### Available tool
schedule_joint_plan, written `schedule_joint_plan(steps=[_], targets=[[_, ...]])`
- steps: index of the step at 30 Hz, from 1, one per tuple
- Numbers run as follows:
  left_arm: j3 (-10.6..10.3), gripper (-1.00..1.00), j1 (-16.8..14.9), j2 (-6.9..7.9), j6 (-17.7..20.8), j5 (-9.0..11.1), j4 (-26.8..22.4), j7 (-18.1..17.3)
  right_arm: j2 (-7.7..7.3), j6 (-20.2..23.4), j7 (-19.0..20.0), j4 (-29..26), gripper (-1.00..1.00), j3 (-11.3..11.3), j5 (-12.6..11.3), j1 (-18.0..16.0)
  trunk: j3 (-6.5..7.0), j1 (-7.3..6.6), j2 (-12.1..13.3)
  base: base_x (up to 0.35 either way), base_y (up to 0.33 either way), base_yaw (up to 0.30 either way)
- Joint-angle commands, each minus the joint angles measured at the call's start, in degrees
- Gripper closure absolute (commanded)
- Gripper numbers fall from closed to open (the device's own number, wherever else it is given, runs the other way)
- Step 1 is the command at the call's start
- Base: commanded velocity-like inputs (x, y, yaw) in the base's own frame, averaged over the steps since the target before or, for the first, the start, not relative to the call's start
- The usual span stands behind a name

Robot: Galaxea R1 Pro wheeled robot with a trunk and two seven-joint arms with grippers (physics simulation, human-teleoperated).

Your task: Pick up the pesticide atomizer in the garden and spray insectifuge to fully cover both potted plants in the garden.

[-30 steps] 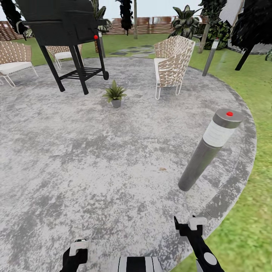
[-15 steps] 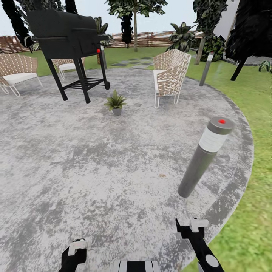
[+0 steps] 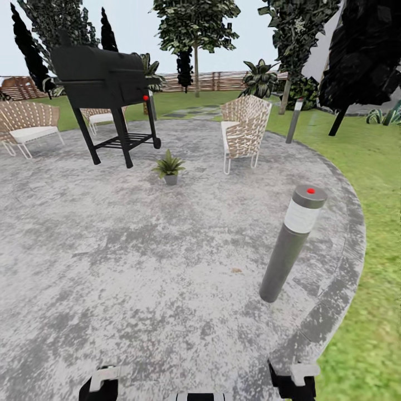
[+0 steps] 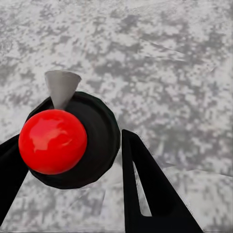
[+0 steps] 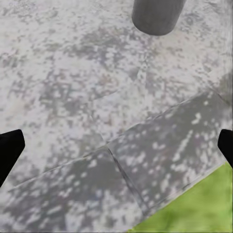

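left gripper (image 4: 73,165) is clamped on the pesticide atomizer (image 4: 63,141), so pickup is done. right gripper (image 5: 116,150) is spread, holding nothing. one potted plant (image 3: 169,166) sits well ahead on the paving (image 3: 139,250), near the grill (image 3: 106,83); spraying not started.

The left hand (image 4: 73,165) clamps the pesticide atomizer (image 4: 68,141), seen end-on, above grey paving (image 4: 160,63).

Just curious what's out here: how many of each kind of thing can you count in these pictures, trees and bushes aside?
wicker chairs: 3
bollard lights: 3
grill: 1
potted plant: 1
pesticide atomizer, between the left fingers: 1
Total: 9
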Motion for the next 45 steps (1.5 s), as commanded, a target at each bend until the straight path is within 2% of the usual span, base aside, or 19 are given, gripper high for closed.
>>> schedule_joint_plan(steps=[1, 5, 8, 17, 32, 45], targets=[[0.50, 1.00, 0.36, 0.01, -0.21, -0.40, 0.00, 0.06, -0.15, -1.95, -0.03, 2.50, -1.00, 0.03, 0.07, -0.03, 0.29, -0.04, 0.00, 0.000, 0.000, -0.067], [1.46, 1.00, 1.59, 0.21, -0.23, -0.40, -0.46, 0.09, -0.60, -7.69, -0.03, 9.61, -1.00, -0.01, 0.03, -0.02, 1.53, -0.14, 0.06, 0.000, 0.000, -0.067], [1.78, 1.00, 1.97, 0.26, -0.20, -0.45, -0.48, 0.28, -0.79, -9.81, -0.01, 11.85, -1.00, 0.08, 0.00, -0.02, 2.46, -0.22, 0.10, 0.000, 0.000, -0.066], [1.88, 1.00, 2.78, 0.12, -0.23, -0.43, 0.02, 1.07, -0.61, -10.48, -0.26, 12.85, -1.00, 0.07, -0.17, -0.02, 5.25, -0.45, 0.22, 0.000, 0.000, -0.027], [1.90, 1.00, 2.88, 0.10, -0.23, -0.43, 0.22, 1.11, -0.34, -10.50, -0.27, 12.78, -1.00, 0.05, -0.36, -0.02, 8.09, -3.74, 6.23, 0.000, 0.000, 0.000], [1.87, 1.00, 2.91, 0.10, -0.23, -0.38, 0.19, 1.11, -0.43, -10.50, -0.24, 12.83, -1.00, -0.04, -0.28, -0.02, 8.09, -3.74, 6.23, 0.017, 0.007, 0.000]])
